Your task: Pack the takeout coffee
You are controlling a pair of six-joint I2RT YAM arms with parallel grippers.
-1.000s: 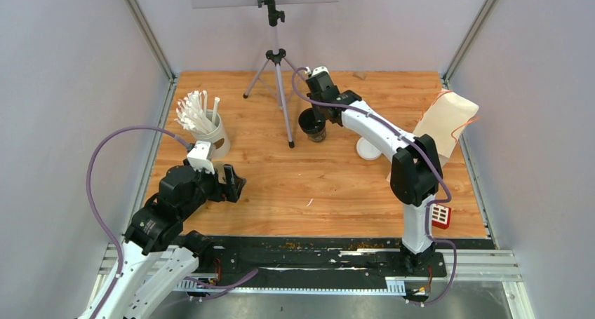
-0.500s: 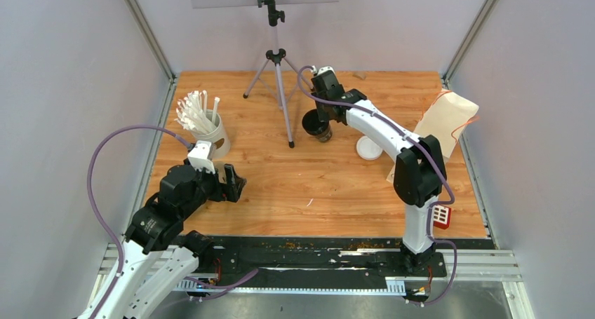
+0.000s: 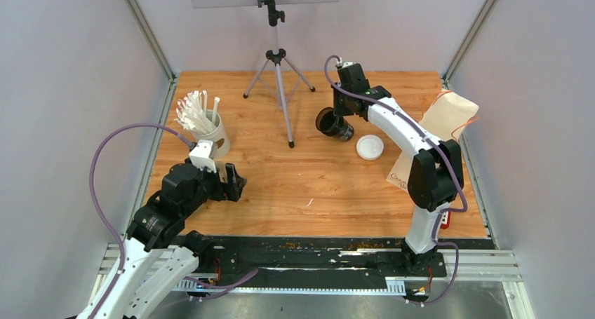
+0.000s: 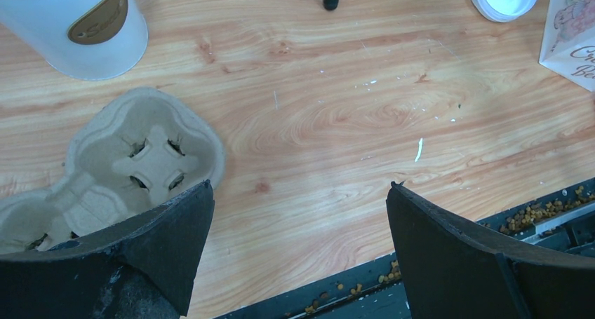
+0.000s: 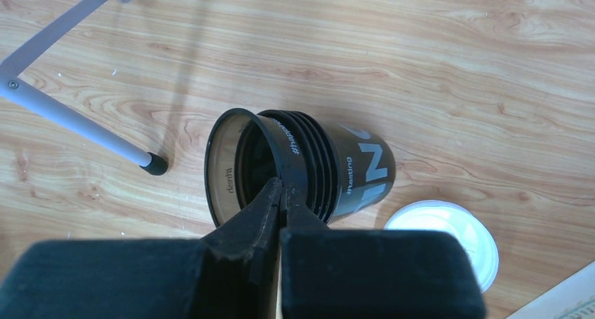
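In the top view the right arm's jaws are pinched shut on the rim of a nested stack of black paper cups (image 3: 335, 123). It is held at the far half of the table (image 3: 316, 186), right of centre, between the tripod (image 3: 278, 77) and a white lid (image 3: 370, 147) that lies flat just beside it. The stack is tipped over with its long axis roughly along the far edge, mouth toward the left edge and base toward the lid; no lettering reads from here. A brown paper bag (image 3: 445, 119) rests at the right edge and a white cup of straws (image 3: 205, 126) stands near the left edge. The left arm's jaws, near that cup, are spread wide with nothing between them. In the left wrist view those jaws gape over bare wood. A brown pulp cup carrier (image 4: 140, 154) is partly hidden behind one finger. The straw cup carries a gold oval label in script too small to read, the lid is cut off at the top, and the bag's printed corner is cropped. In the right wrist view the closed jaws grip the stack's (image 5: 309, 172) rim wall. "#tasting" runs along the side beside big pale letters, an N clearest, "#hap" curves out of sight on a rim, and a small word inside is blurred. Whether the stack touches the table cannot be told.
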